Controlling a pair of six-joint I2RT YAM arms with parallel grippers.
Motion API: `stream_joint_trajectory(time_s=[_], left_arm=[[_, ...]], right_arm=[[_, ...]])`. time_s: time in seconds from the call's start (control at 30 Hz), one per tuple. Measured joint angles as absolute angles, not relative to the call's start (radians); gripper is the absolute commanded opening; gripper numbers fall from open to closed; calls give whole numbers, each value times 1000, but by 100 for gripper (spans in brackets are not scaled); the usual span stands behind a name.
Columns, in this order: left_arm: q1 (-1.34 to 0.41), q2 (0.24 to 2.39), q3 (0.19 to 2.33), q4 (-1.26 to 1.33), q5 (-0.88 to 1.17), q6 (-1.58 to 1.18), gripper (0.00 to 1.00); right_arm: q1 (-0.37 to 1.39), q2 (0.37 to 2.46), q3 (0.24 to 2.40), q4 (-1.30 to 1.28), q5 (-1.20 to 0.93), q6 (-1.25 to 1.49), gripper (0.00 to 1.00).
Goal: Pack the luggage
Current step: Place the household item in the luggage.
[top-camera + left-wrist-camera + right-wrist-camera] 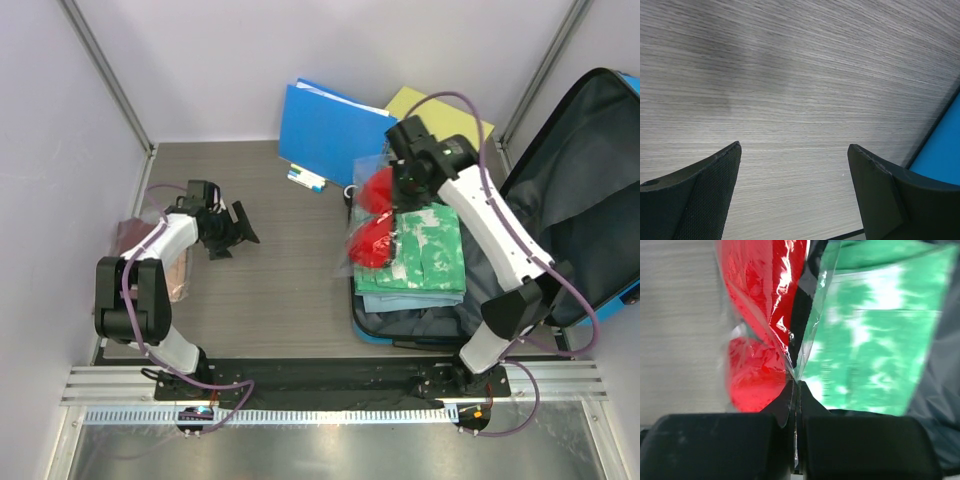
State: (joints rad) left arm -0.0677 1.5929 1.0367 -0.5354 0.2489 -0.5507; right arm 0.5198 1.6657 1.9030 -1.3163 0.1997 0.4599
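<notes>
The luggage (372, 335) lies open at the right, its dark-lined lid (590, 190) leaning back. Folded green cloth (425, 255) rests in its base. My right gripper (402, 178) hangs over the luggage's left rim, shut on the clear plastic of a bag holding something red (375, 215). In the right wrist view the jaws (796, 385) pinch the film, with the red contents (760, 300) to the left and the green cloth (880, 340) to the right. My left gripper (232, 235) is over bare table at the left, open (795, 147) with nothing between its fingers.
A flat blue folder (325, 125) and a yellow-green box (435, 105) lean against the back wall. A small white-and-blue item (307, 179) lies below the folder. A brownish bagged item (150, 250) sits by the left wall. A blue surface (945, 145) shows at the left wrist view's right edge.
</notes>
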Motion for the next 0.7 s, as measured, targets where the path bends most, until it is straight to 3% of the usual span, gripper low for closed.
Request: stream_joint_trajectory(time_s=[0.33,0.7], left_arm=[[-68,1594,1035,-530,263,-549,88],[-68,1594,1020,-532,273,-542,88]], right_arm=[[232,1643,1770,-1348,294,326,1],[128,1678,1661,-1342,466,103,1]])
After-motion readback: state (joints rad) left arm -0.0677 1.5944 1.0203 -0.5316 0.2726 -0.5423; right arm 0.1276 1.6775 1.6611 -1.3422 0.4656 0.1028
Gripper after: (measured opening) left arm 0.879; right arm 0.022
